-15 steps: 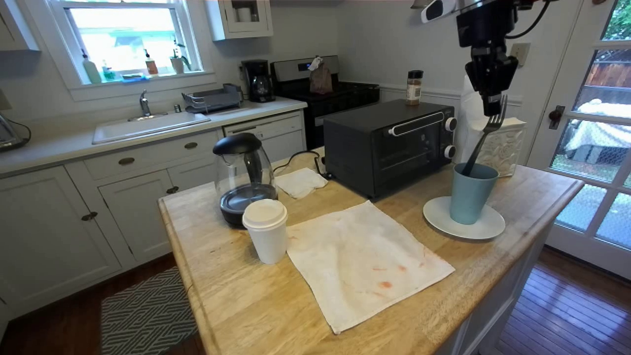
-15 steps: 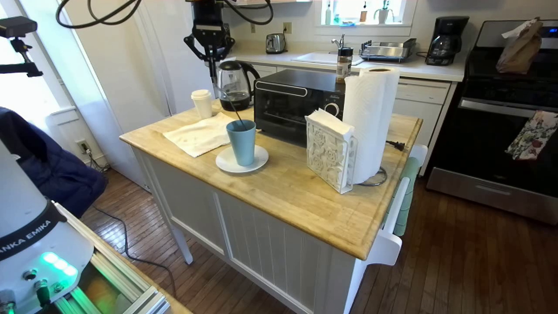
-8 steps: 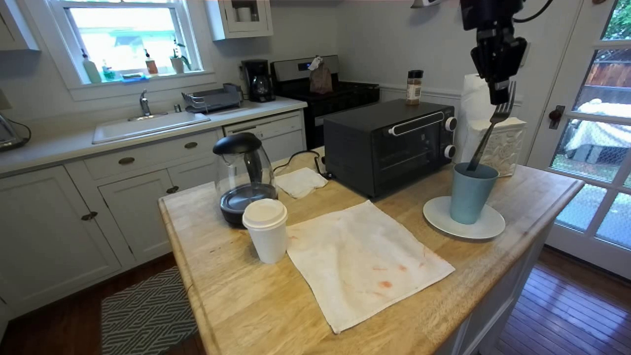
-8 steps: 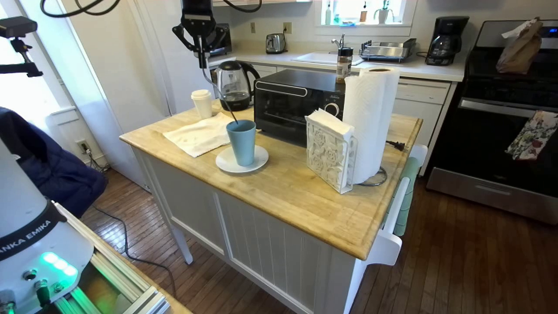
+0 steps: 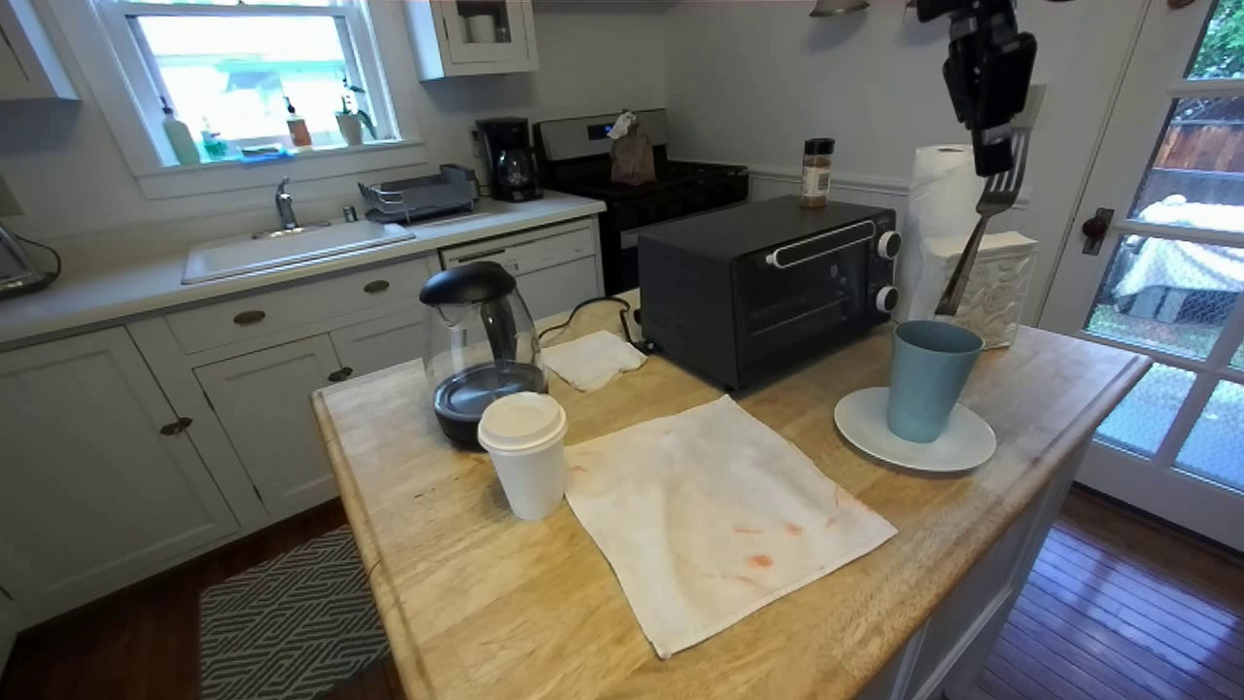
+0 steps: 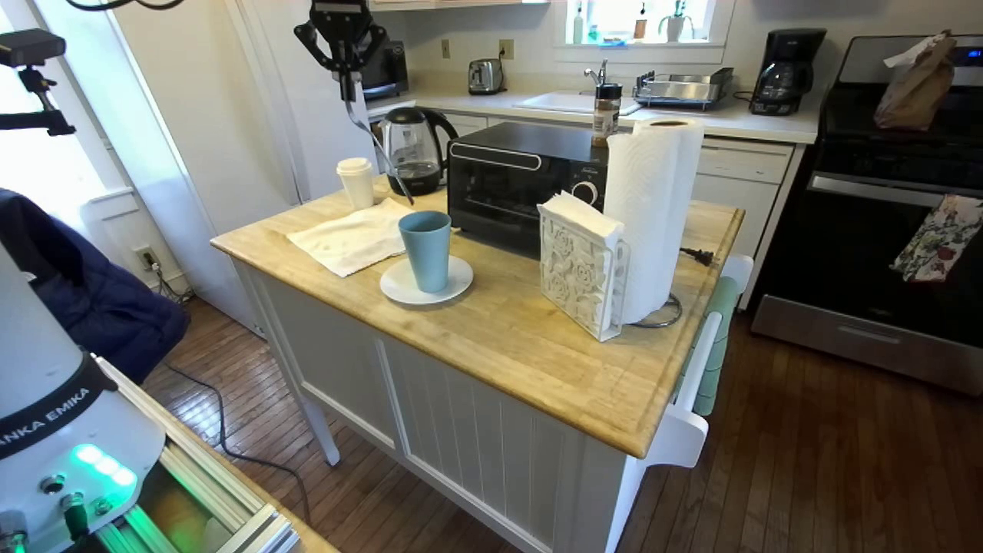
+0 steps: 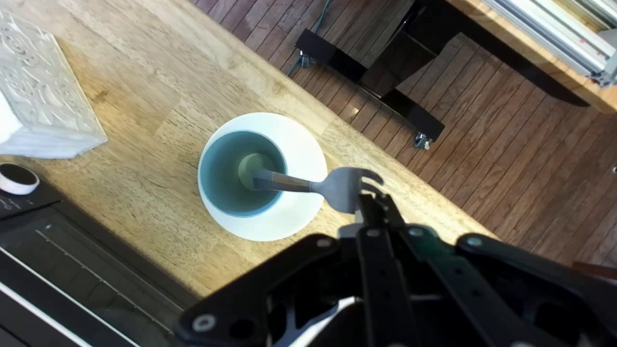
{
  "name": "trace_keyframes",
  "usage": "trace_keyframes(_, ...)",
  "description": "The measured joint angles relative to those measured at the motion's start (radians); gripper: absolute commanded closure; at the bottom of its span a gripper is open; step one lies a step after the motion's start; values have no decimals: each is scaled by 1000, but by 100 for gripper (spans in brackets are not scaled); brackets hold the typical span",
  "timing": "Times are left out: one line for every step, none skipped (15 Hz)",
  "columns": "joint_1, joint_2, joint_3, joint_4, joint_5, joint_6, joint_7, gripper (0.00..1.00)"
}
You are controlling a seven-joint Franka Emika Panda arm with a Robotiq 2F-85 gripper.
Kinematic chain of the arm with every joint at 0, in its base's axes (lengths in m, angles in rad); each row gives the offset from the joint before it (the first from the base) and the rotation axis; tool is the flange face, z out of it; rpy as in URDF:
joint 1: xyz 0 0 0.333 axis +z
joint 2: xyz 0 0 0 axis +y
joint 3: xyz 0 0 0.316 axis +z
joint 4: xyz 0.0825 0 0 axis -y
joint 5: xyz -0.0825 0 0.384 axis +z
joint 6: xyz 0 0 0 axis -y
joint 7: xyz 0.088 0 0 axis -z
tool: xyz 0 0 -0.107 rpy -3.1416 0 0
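fork tines [image 5: 1016,175] partly hidden, spice jar label [image 5: 815,183] illegible

In an exterior view, a black band [image 6: 46,418] on the robot base [image 6: 107,430] is showing "ANKA EMIKA", while the print on the spice jar [image 6: 606,115] is appearing too small to read.

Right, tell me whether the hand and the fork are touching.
Touching. In an exterior view, the fork hangs tined end up from the closed hand; the wrist view shows that tined end pinched there.
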Motion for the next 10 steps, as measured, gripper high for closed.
trace_keyframes(0, 0, 1, 3, -1, 4, 33, 99)
trace_keyframes(0, 0, 3, 5, -2, 9, 66, 99)
trace_keyframes(0, 0, 6, 6, -5, 19, 101, 99)
trace_keyframes(1, 0, 9, 6, -8, 29, 129, 99)
trace_keyframes(1, 0, 13, 6, -13, 47, 161, 99)
trace_keyframes(1, 2, 18, 6, -22, 67, 192, 99)
trace_keyframes(2, 4, 22, 5, -30, 87, 221, 99)
trace_keyframes(2, 7, 26, 5, -38, 106, 247, 99)
trace_keyframes(2, 11, 31, 4, -48, 125, 270, 99)
trace_keyframes(3, 13, 35, 3, -62, 143, 289, 99)
